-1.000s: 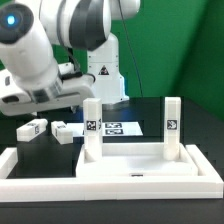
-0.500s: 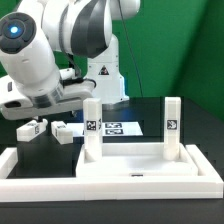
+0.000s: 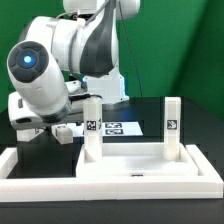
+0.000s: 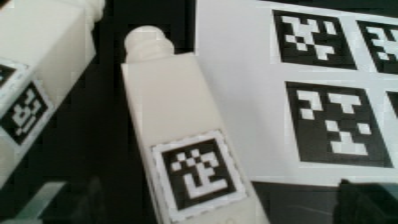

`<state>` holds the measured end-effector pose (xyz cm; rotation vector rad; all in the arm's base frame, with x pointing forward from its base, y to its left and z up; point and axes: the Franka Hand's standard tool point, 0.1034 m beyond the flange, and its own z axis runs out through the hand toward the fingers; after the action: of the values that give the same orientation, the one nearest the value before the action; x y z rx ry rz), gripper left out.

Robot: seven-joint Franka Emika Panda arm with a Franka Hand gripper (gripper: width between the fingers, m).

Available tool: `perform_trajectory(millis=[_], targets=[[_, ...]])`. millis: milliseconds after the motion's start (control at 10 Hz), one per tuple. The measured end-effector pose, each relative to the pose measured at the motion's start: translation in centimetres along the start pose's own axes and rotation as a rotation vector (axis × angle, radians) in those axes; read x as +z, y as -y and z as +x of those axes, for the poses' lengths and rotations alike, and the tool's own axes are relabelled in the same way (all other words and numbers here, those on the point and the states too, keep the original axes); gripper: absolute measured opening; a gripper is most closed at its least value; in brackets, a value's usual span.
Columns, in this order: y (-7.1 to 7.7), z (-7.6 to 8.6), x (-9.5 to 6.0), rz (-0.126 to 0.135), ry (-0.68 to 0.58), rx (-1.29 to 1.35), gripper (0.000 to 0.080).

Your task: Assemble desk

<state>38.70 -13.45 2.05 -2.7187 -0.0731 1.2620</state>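
**Beside the half-built desk, arm lines up on a spare leg**

Behind the front border bar (image 3: 110, 190), the desk (image 3: 130, 162) lies flat, its top panel carrying two legs that stand upright along the far edge. A loose leg (image 4: 175, 120) lies just beside the marker board (image 4: 338, 90), with a second leg (image 4: 39, 70) close alongside. The gripper (image 4: 205, 205) hovers over the tagged end, jaws apparently spread, holding nothing. A clean pickup likely calls for centring across the leg's narrow sides, clear of its neighbour, before closing. Half a second ago the arm (image 3: 45, 75) sat higher; it has since swung down over the loose legs.
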Motion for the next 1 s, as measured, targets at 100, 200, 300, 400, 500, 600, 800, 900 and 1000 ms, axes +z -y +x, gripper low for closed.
perform_trajectory(millis=[100, 200, 300, 400, 500, 600, 800, 900, 1000], targets=[[-0.3, 0.0, 0.3, 0.002, 0.004, 0.002, 0.0649], [-0.4, 0.1, 0.4, 0.003, 0.006, 0.003, 0.0649], [-0.4, 0.1, 0.4, 0.004, 0.005, 0.003, 0.0649], [-0.4, 0.1, 0.4, 0.003, 0.006, 0.002, 0.0649], [-0.4, 0.1, 0.4, 0.003, 0.007, 0.002, 0.0649], [-0.4, 0.1, 0.4, 0.003, 0.007, 0.002, 0.0649], [-0.3, 0.4, 0.9, 0.003, 0.025, 0.022, 0.0649], [-0.2, 0.8, 1.0, -0.003, 0.036, 0.028, 0.0649], [0.2, 1.1, 0.8, -0.01, 0.04, 0.032, 0.0649]])
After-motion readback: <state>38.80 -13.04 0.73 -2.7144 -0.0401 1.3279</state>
